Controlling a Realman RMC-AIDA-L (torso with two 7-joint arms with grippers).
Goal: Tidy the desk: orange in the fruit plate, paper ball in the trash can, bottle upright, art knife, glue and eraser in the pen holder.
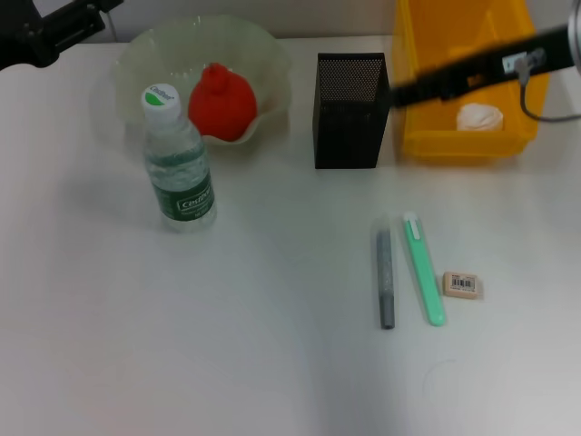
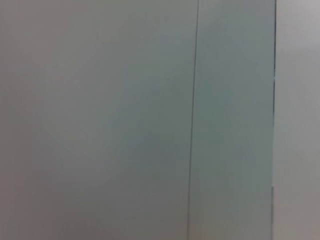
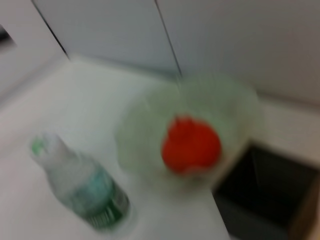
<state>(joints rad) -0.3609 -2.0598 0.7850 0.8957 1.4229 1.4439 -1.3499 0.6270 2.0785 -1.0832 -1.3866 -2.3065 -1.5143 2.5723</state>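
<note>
Nearest on the desk (image 1: 272, 363) lie the grey glue stick (image 1: 386, 278), the green art knife (image 1: 424, 268) and the eraser (image 1: 461, 285), side by side. Beyond, the bottle (image 1: 177, 162) stands upright beside the fruit plate (image 1: 263, 54) holding the orange (image 1: 221, 102), with the pen holder (image 1: 350, 111) to its right. Farthest, the paper ball (image 1: 479, 117) lies in the trash can (image 1: 427, 54) under the right arm (image 1: 472, 73); the left arm (image 1: 50, 32) sits at the far corner, its gripper open, and I cannot tell the right tool's state.

Desk: my white tabletop (image 1: 254, 363) fills nearly all I see looking down.
Wall: pale grey panels (image 3: 115, 35) rise just behind the desk's far edge, split by thin dark seams.
Light: even and soft across the desk.
</note>
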